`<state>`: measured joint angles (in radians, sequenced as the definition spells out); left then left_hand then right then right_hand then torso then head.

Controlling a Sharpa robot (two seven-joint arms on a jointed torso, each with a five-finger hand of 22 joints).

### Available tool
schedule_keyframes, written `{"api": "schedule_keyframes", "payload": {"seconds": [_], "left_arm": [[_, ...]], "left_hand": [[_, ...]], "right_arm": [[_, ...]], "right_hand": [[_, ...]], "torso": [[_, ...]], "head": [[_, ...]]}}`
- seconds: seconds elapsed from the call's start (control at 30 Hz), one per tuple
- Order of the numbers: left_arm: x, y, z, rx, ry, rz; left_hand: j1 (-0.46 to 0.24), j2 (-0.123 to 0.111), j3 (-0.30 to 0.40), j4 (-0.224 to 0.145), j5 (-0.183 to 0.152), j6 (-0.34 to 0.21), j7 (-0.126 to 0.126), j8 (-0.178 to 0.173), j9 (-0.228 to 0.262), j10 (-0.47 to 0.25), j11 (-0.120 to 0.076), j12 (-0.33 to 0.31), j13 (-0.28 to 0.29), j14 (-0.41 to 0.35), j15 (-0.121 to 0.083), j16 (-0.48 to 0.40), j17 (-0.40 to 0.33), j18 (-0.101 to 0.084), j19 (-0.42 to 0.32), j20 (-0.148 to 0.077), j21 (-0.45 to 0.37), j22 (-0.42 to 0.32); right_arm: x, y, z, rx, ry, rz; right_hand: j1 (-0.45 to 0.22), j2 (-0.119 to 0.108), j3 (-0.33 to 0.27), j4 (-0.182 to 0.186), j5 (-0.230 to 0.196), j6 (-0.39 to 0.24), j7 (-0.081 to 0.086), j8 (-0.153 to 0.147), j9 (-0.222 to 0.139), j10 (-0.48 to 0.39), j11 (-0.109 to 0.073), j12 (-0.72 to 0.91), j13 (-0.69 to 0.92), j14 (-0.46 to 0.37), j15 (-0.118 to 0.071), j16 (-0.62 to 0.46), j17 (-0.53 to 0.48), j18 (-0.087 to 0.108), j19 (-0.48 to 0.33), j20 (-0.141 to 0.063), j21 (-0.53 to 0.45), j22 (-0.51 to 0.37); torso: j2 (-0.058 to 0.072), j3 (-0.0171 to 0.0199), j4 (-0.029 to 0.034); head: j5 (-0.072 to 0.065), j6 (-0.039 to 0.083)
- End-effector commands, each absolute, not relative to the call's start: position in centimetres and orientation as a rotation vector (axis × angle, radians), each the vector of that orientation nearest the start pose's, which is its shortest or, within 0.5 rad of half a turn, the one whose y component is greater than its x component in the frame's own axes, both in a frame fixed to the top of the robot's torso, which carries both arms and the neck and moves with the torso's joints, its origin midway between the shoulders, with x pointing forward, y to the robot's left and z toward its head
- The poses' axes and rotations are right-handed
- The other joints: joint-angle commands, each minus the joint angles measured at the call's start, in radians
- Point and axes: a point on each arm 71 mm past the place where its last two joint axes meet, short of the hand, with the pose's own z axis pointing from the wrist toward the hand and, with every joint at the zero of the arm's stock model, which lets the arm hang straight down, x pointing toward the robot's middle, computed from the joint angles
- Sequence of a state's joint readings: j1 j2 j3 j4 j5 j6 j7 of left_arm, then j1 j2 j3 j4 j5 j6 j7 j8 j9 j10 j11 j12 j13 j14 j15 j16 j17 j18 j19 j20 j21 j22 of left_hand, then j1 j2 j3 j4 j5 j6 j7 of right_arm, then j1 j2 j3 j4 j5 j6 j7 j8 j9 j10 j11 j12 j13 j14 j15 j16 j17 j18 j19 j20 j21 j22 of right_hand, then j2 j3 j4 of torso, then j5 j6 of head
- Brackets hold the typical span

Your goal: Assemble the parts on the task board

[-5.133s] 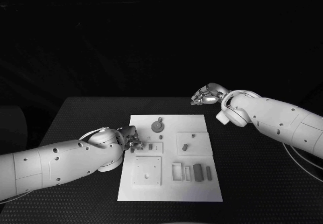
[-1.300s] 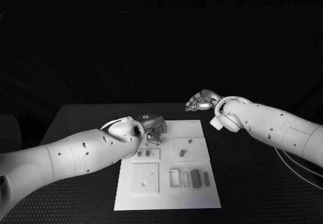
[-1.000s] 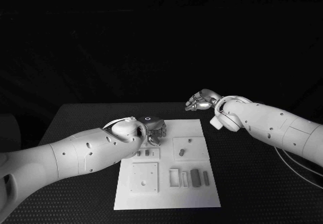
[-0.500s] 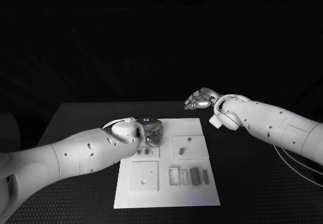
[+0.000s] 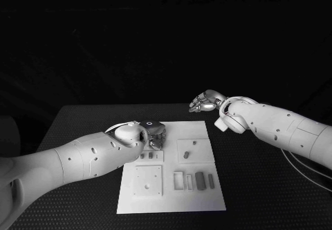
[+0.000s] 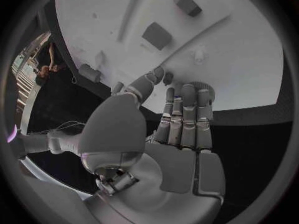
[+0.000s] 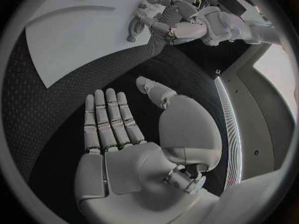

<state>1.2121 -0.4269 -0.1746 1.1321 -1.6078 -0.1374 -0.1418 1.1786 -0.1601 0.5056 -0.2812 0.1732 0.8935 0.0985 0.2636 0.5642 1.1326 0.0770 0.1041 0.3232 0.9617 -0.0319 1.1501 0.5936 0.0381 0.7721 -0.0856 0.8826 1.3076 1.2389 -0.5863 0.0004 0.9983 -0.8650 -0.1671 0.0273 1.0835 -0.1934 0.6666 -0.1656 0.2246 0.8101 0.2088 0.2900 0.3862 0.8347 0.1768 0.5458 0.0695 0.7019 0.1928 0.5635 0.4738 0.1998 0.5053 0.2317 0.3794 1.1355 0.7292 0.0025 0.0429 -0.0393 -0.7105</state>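
The task board [image 5: 197,130] lies in the middle of the black table [image 5: 76,124], with small grey parts [image 5: 200,180] standing in a row of slots near its front edge and two more parts [image 5: 185,155] in a square recess at mid-board. The left hand [image 5: 153,134] sits low over the board's far left corner, fingers side by side and bent toward the surface (whether they pinch anything, I cannot tell). The right hand [image 5: 205,101] hovers off the board's far right corner, fingers straight, holding nothing.
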Motion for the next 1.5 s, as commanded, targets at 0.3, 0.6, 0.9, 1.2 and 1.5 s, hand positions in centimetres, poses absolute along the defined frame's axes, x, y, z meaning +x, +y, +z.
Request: {"api": "schedule_keyframes", "payload": {"seconds": [0.3,0.6,0.9,1.2,1.5], "left_arm": [[52.21,9.29,-25.52,0.498,1.856,-0.479],[52.1,9.12,-25.72,0.501,1.869,-0.488],[51.97,9.09,-25.92,0.484,1.872,-0.509],[52.06,9.21,-25.96,0.465,1.873,-0.516],[52.03,9.24,-26.0,0.461,1.865,-0.521]], "left_hand": [[-0.01,0.044,0.006,0.002,-0.006,0.047,0.005,0.018,-0.003,0.049,-0.011,0.015,0.001,0.02,-0.008,0.031,0.002,0.004,0.014,-0.05,0.012,0.021],[-0.013,0.056,0.008,0.001,-0.01,0.064,0.006,0.023,-0.005,0.076,-0.015,0.022,0.002,0.024,-0.012,0.038,0.001,0.004,0.015,-0.053,0.015,0.02],[-0.017,0.072,0.011,-0.001,-0.01,0.092,0.005,0.032,-0.008,0.113,-0.023,0.023,-0.001,0.054,-0.02,0.056,-0.002,0.005,0.029,-0.061,0.025,0.02],[-0.03,0.077,0.009,0.003,-0.014,0.086,0.011,0.023,-0.015,0.116,-0.021,0.01,-0.008,0.064,-0.02,0.057,-0.007,0.006,0.035,-0.063,0.028,0.019],[-0.004,0.107,0.029,-0.004,-0.011,0.118,0.006,0.035,-0.014,0.154,-0.03,0.01,-0.009,0.089,-0.029,0.071,-0.009,0.011,0.051,-0.07,0.039,0.02]], "right_arm": [[57.98,-22.66,-18.9,0.433,1.765,0.84],[57.98,-22.64,-18.9,0.433,1.765,0.84],[57.99,-22.68,-18.9,0.434,1.765,0.839],[57.99,-22.6,-18.9,0.433,1.765,0.84],[57.99,-22.62,-18.9,0.433,1.764,0.84]], "right_hand": [[-0.006,0.002,-0.007,-0.001,0.005,-0.006,-0.001,0.004,-0.001,-0.003,0.003,-0.004,-0.001,-0.007,-0.001,0.007,-0.001,-0.008,-0.004,-0.001,-0.007,0.002],[-0.005,0.002,-0.007,-0.001,0.006,-0.006,-0.001,0.004,-0.002,-0.003,0.003,-0.004,-0.001,-0.007,-0.001,0.007,-0.001,-0.008,-0.004,-0.001,-0.008,0.002],[-0.005,0.002,-0.007,-0.001,0.006,-0.006,-0.001,0.004,-0.002,-0.003,0.003,-0.004,-0.001,-0.007,-0.001,0.007,-0.002,-0.008,-0.004,-0.001,-0.008,0.003],[-0.005,0.002,-0.006,-0.002,0.006,-0.006,-0.001,0.004,-0.002,-0.003,0.002,-0.004,-0.001,-0.007,-0.001,0.007,-0.002,-0.007,-0.004,-0.001,-0.009,0.003],[-0.005,0.002,-0.007,-0.002,0.006,-0.006,-0.002,0.005,-0.002,-0.003,0.002,-0.004,-0.001,-0.007,-0.001,0.007,-0.002,-0.007,-0.004,-0.001,-0.009,0.004]], "torso": [[0.0,0.0023,-0.0001],[-0.001,0.0026,0.0002],[0.0,0.0022,-0.0001],[0.0,0.0024,0.0002],[-0.001,0.0026,-0.0005]], "head": [[-0.003,-0.003],[-0.003,-0.003],[-0.004,-0.005],[-0.004,-0.006],[-0.005,-0.007]]}}
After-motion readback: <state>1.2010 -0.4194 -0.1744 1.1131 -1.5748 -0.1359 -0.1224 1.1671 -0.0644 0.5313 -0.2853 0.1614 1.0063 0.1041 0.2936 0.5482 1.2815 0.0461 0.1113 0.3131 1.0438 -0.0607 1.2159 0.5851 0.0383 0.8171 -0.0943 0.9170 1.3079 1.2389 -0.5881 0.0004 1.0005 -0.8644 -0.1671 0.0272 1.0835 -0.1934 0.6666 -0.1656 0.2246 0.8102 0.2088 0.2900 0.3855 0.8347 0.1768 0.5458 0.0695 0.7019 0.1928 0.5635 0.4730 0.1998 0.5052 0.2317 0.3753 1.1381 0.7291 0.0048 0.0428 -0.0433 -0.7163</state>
